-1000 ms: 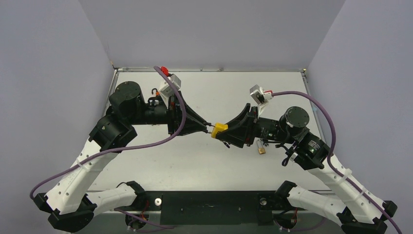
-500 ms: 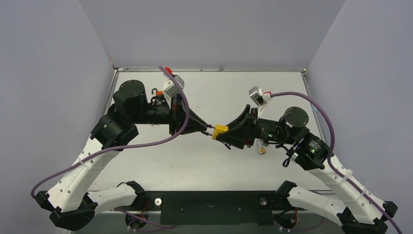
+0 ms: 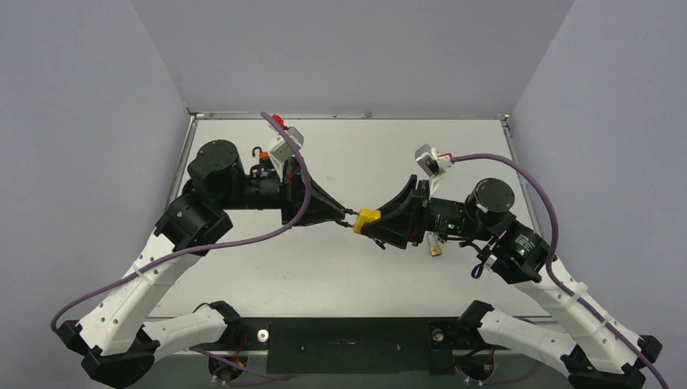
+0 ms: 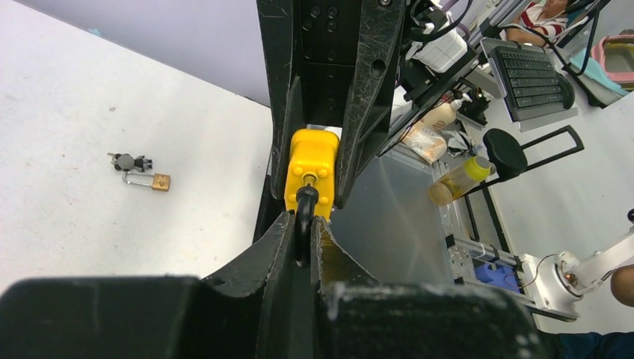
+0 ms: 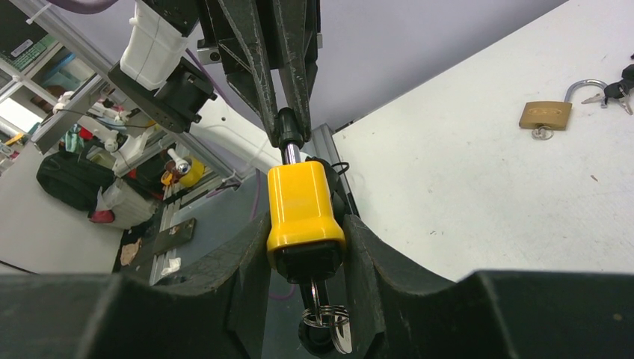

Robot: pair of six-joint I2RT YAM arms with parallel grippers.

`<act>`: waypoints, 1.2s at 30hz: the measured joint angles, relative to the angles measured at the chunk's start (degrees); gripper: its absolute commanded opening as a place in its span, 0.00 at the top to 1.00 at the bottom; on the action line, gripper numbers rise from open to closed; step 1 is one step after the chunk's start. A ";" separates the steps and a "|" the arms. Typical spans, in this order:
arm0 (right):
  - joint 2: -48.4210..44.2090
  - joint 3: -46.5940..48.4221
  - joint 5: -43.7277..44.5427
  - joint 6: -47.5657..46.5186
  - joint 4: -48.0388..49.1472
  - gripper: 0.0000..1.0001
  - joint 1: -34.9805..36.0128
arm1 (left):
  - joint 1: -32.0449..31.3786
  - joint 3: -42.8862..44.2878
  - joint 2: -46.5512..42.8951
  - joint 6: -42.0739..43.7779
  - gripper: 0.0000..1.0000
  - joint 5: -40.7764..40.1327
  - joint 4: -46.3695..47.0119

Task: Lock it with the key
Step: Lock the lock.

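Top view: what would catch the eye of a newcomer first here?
A yellow padlock is held at the centre, its body in the right gripper and its shackle pinched by the left gripper. A brass padlock with keys lies on the table near the right gripper.

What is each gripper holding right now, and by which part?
Both hold the yellow padlock. The right gripper clamps its body, and the left gripper is shut on its black shackle.

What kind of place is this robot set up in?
Probably a robotics lab: a white table boxed in by plain walls, with a keyboard and another white robot arm beyond it.
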 measured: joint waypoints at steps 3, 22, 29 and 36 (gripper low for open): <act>-0.13 0.00 0.07 0.00 0.02 1.00 -0.04 | -0.02 -1.25 -0.37 -2.25 1.00 -0.15 2.27; 0.74 -0.02 1.05 1.90 3.28 1.00 -0.42 | -1.51 -6.36 -2.67 -9.62 1.00 -6.80 11.34; 1.46 -0.09 0.50 4.92 7.34 1.00 -0.79 | -2.73 -6.43 -3.13 -9.86 1.00 -10.75 13.88; 2.82 -0.31 -0.26 8.52 12.17 1.00 -0.87 | -4.09 -6.43 -3.87 -8.57 1.00 -14.34 14.53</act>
